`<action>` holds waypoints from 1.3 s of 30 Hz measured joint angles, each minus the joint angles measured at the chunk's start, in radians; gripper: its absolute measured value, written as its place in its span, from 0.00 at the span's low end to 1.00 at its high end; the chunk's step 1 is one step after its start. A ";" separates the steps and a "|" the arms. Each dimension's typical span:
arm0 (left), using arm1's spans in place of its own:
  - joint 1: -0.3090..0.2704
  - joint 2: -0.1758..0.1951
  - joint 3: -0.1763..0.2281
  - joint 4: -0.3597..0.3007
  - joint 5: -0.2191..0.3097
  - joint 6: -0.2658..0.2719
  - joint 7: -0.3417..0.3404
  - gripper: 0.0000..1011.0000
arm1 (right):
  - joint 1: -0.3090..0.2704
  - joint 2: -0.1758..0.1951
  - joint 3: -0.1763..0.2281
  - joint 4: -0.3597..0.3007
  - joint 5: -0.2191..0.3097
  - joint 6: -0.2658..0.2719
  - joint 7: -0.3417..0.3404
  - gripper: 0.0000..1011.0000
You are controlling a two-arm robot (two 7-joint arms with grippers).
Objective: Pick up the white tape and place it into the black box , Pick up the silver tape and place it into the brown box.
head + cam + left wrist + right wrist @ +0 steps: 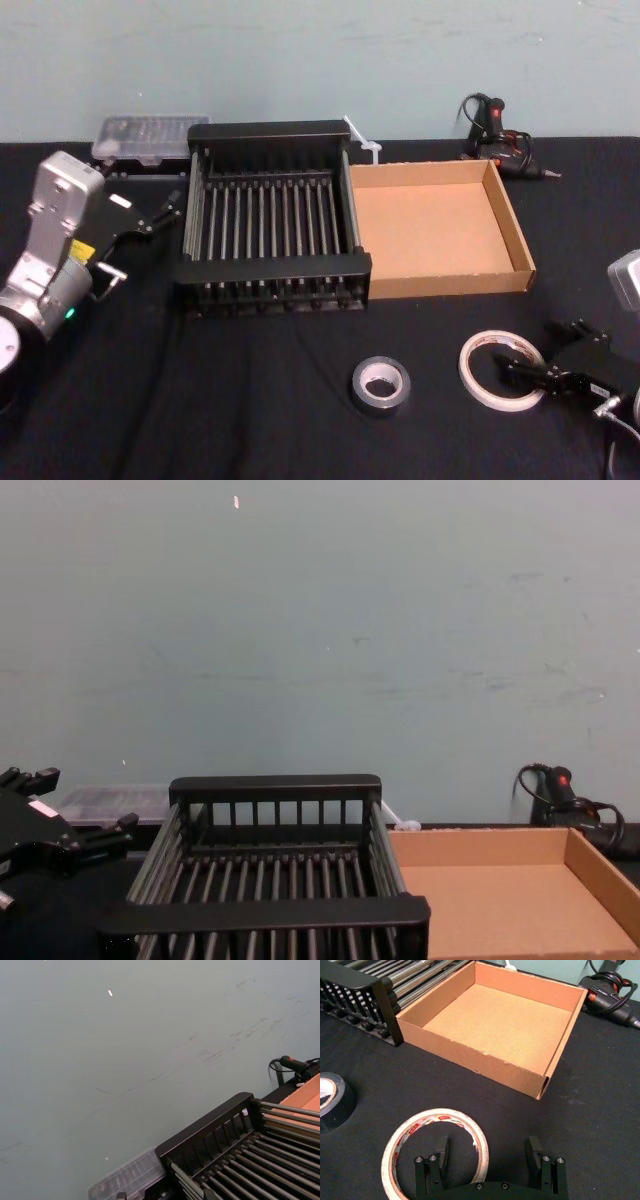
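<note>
The white tape (pixel 478 385) lies flat on the black cloth at the front right, red print on its side (pixel 435 1115). My right gripper (pixel 528 374) is open right at it: one finger (pixel 441 1152) stands over the roll's open centre, the other (pixel 534 1152) outside, with the roll's near wall between them. The silver tape (pixel 381 386) lies to its left, alone (pixel 340 1105). The black box (pixel 270 268) and the brown box (pixel 450 283) stand side by side behind. My left gripper (pixel 160 212) hangs open beside the black box's left wall (pixel 75 805).
A clear plastic case (pixel 150 135) sits behind the black box at the back left. A glue gun with a cable (pixel 500 140) lies at the back right behind the brown box. A small white object (pixel 362 140) lies between the boxes' far corners. A pale wall backs the table.
</note>
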 joint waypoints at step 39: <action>0.000 0.000 0.000 0.000 0.000 0.000 0.000 0.99 | 0.000 -0.006 0.003 0.004 -0.008 0.004 0.005 0.68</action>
